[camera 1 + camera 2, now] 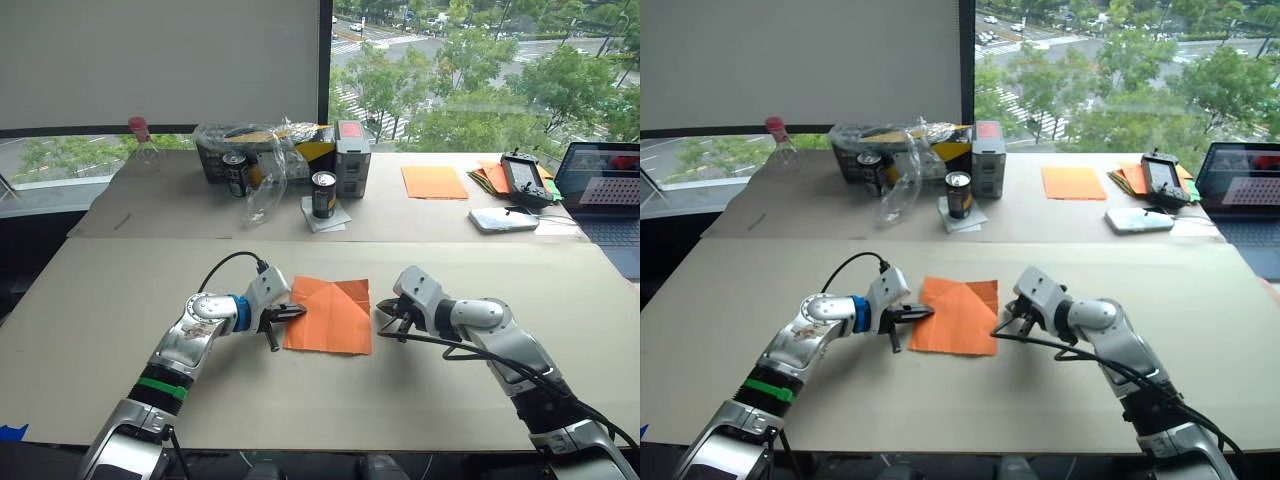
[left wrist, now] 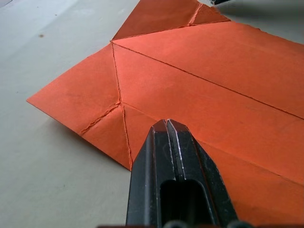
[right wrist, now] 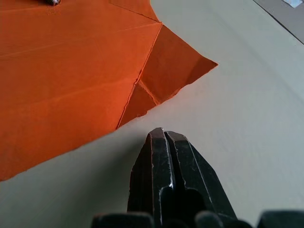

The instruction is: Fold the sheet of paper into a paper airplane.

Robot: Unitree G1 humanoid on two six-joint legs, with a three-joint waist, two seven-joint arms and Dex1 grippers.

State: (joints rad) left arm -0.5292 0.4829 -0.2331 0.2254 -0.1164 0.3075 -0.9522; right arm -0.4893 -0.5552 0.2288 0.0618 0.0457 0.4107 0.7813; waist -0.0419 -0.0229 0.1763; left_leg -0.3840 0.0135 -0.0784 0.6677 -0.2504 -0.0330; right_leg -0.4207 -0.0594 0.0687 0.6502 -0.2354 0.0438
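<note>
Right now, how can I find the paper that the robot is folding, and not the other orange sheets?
Look at the near table, the one in front of the robot. Between the left gripper and the right gripper lies one orange sheet. It has crease lines, while the orange sheet at the back on the far table is smooth, and the stack beside it also holds green.
</note>
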